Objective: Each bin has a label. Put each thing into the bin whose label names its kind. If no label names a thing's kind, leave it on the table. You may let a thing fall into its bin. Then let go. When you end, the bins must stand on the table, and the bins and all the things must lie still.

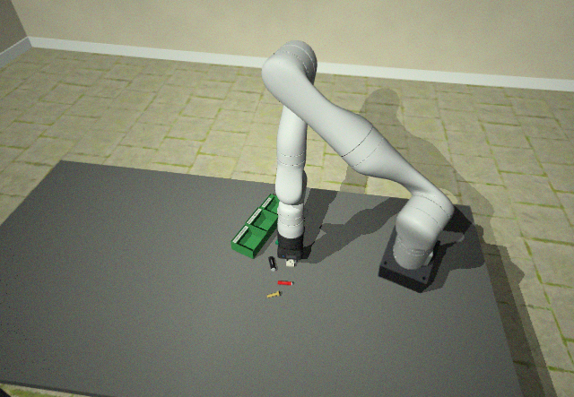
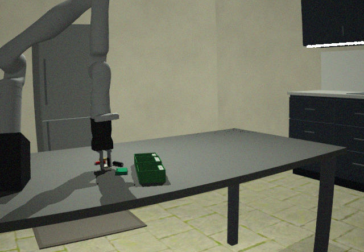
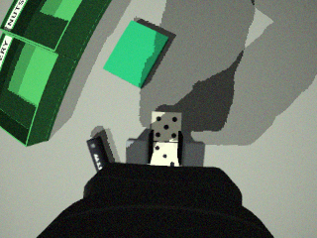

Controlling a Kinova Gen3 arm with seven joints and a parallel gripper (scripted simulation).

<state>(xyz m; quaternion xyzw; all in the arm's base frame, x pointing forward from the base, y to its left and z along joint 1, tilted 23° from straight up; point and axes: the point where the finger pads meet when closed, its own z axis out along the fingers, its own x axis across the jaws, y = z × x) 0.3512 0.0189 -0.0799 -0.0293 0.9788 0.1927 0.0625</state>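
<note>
The jaws grip one white die [image 3: 165,137] low at frame centre. Just above it lies one green block [image 3: 137,54]; the three-compartment bin [image 3: 62,47] fills the upper left (one battery [image 3: 97,154] lower left). Bare tabletop [image 3: 277,178] opens rightward.

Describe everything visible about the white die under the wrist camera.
The die is a small white cube with black pips; the upper face in the wrist view shows five dots, clear enough to count. It looks like hard plastic. It sits low at the table, between the jaws of the gripper, which have closed on its sides. A green block lies apart ahead of it, a black battery apart beside it. In the top view it shows pale under the black wrist.
</note>
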